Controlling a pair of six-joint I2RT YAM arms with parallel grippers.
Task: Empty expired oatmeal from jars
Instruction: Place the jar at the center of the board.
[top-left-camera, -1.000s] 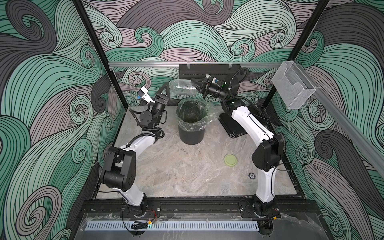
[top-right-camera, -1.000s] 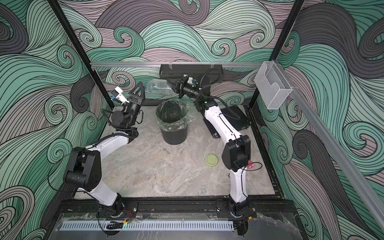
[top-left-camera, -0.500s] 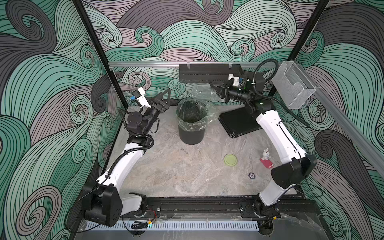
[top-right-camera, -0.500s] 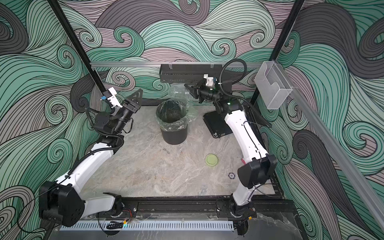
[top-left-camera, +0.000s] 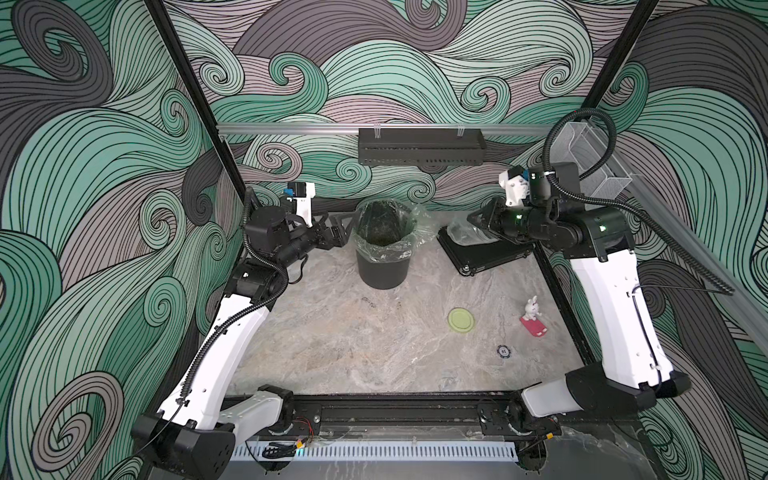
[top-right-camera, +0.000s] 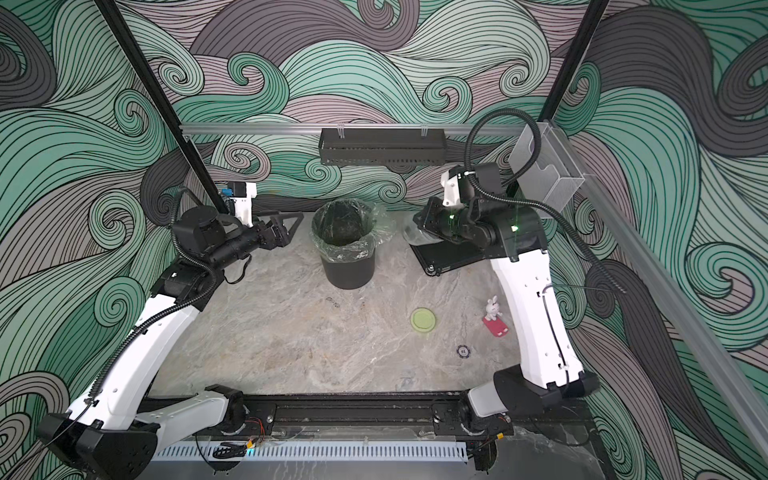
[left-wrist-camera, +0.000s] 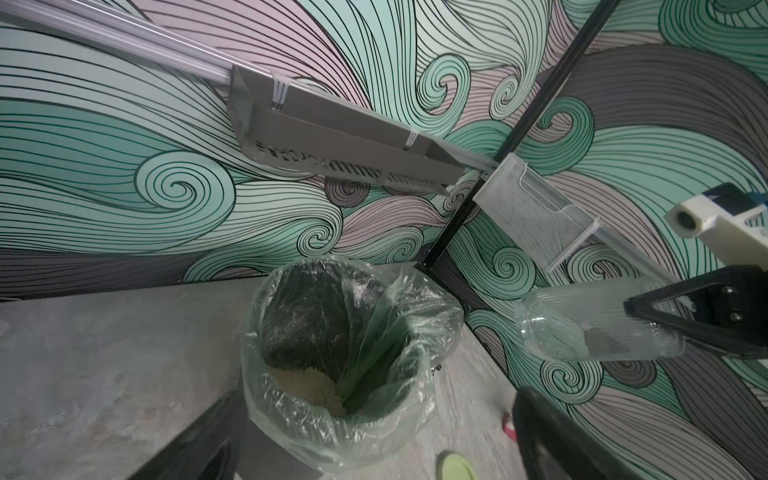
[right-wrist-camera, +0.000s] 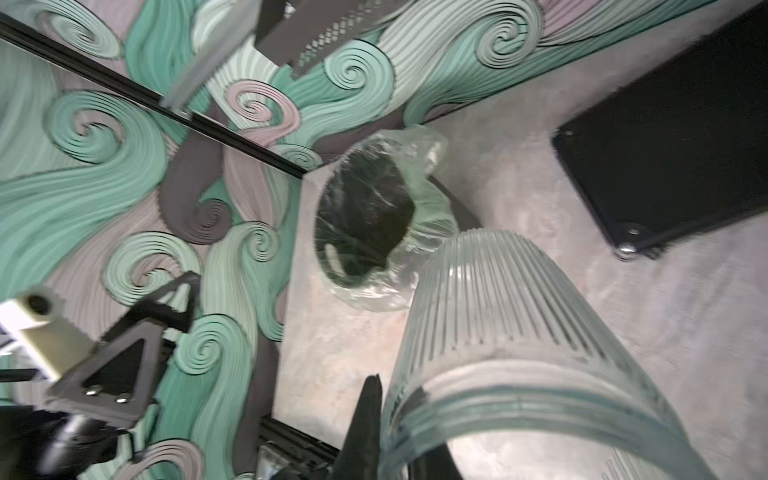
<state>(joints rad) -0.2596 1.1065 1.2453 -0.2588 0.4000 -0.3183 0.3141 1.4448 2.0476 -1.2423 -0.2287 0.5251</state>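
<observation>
Oatmeal (left-wrist-camera: 309, 388) heaped pale and flaky at the bottom of the waste bin (top-left-camera: 382, 272), inside its clear plastic liner; visible only from the left wrist view. Black bin upright near the back of the marbled tabletop (top-left-camera: 353, 340), between the two arms.

Held off the table by the right gripper (top-left-camera: 478, 226): ribbed glass jar (top-left-camera: 463, 235), tilted with its far end down, lidless, looking clear with no grain showing inside. Gripper clamped on the glass from opposite sides, one black finger (left-wrist-camera: 729, 305) above the jar, as seen from the left wrist view. Hanging beside the bin on its right, apart from the liner's rim, and in both top views over the near corner of a flat black slab (top-left-camera: 488, 257) resting on the table. Blurred but large in the foreground of the right wrist view, ribs and end rings plain; which end faces the bin, not clear.

Left gripper (top-left-camera: 343, 228) spread wide, nothing between its fingers, poised just beside the bin on the opposite side, tips pointing toward the liner.

Yellow-green lid (top-left-camera: 461, 320) flat on the table, well in front of the bin and apart from everything else. Nearer the right arm: small white rabbit figure (top-left-camera: 531, 308) on a red base, and a little round dark token (top-left-camera: 503, 351) closer to the front edge.
</observation>
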